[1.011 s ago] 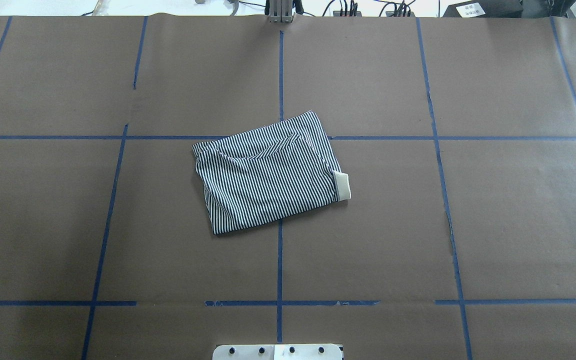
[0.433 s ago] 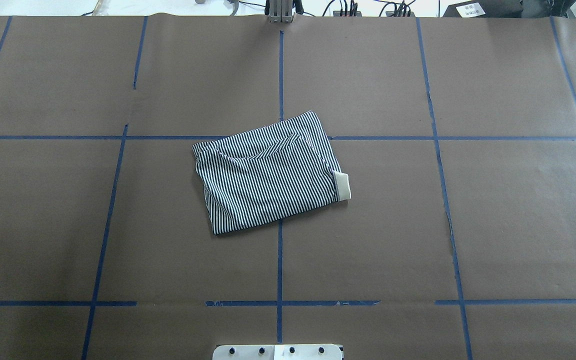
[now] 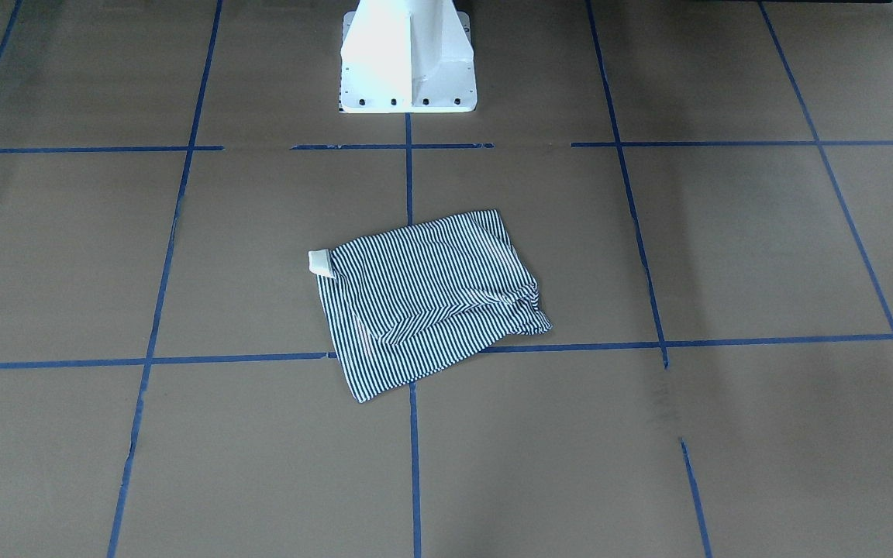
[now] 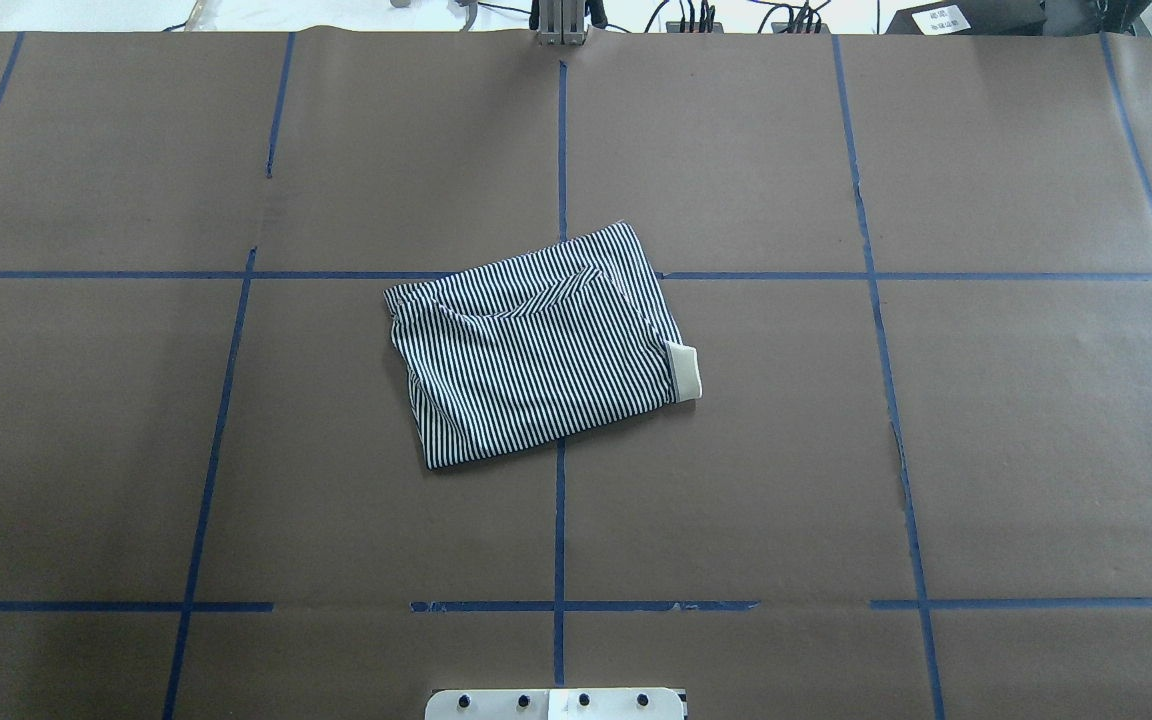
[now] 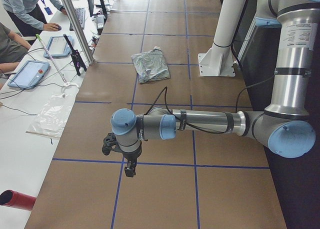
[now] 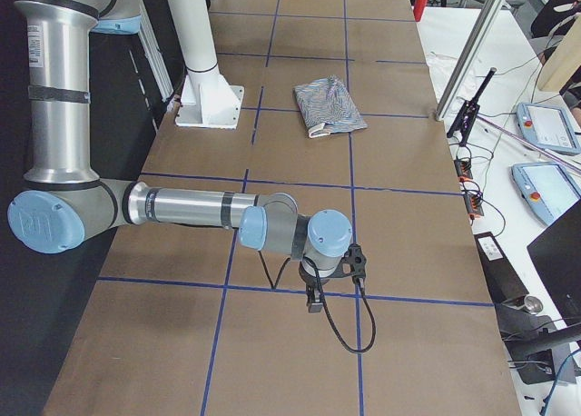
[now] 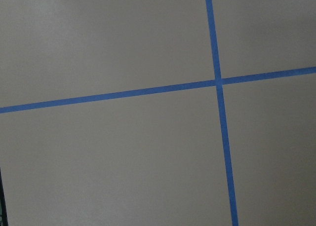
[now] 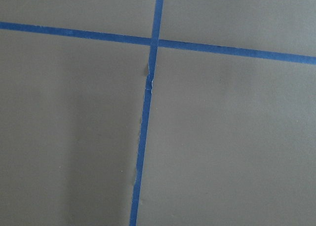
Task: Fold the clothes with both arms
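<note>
The striped polo shirt (image 4: 536, 350) lies folded into a small tilted rectangle near the table's middle, with a white band (image 4: 684, 372) sticking out at its right edge. It also shows in the front view (image 3: 423, 298) and in both side views (image 5: 151, 65) (image 6: 327, 104). The left gripper (image 5: 127, 164) hangs over bare paper far from the shirt, and I cannot tell whether it is open or shut. The right gripper (image 6: 313, 300) is likewise far from the shirt at the other end, and I cannot tell its state. Both wrist views show only brown paper and blue tape.
The table is covered in brown paper (image 4: 1036, 450) with a blue tape grid. The white pedestal base (image 3: 408, 62) stands at the robot's edge. Operators, tablets (image 5: 29, 73) and a metal post (image 5: 75, 26) are along the far side, and a red object (image 5: 15, 199) lies past the table's corner.
</note>
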Available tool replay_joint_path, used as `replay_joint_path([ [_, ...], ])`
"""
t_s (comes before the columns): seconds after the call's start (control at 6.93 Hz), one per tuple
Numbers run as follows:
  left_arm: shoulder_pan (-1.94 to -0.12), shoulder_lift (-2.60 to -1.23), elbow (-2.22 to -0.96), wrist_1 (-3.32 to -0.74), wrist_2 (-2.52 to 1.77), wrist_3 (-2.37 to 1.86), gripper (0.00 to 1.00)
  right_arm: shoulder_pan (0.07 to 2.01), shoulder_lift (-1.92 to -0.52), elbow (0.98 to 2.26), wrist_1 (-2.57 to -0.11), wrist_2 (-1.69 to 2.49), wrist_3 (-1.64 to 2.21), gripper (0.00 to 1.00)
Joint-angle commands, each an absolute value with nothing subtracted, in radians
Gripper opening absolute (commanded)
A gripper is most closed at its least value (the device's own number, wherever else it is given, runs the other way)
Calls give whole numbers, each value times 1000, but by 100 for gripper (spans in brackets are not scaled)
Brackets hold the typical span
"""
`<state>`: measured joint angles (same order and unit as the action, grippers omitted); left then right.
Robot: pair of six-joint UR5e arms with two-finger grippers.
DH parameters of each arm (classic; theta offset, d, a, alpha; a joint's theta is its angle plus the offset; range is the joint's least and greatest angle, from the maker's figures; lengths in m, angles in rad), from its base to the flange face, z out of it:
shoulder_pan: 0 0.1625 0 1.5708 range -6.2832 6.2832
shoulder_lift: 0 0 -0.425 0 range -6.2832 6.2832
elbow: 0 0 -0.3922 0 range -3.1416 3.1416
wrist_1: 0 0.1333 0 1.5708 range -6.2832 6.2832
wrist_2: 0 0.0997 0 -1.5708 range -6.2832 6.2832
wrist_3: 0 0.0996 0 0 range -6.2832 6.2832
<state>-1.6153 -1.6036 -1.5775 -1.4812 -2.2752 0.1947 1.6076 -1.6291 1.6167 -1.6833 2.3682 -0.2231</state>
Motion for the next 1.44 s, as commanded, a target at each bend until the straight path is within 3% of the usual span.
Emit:
replay_joint_path([
  [0.0, -1608, -1605, -1586, -1483, -2279, 134, 100, 1608, -1617, 1649, -1678, 2370, -130, 100],
  [1.3, -1606, -1597, -1592, -1485, -2284, 117, 100, 1601, -1620, 1671, -1683, 2367, -92, 100],
])
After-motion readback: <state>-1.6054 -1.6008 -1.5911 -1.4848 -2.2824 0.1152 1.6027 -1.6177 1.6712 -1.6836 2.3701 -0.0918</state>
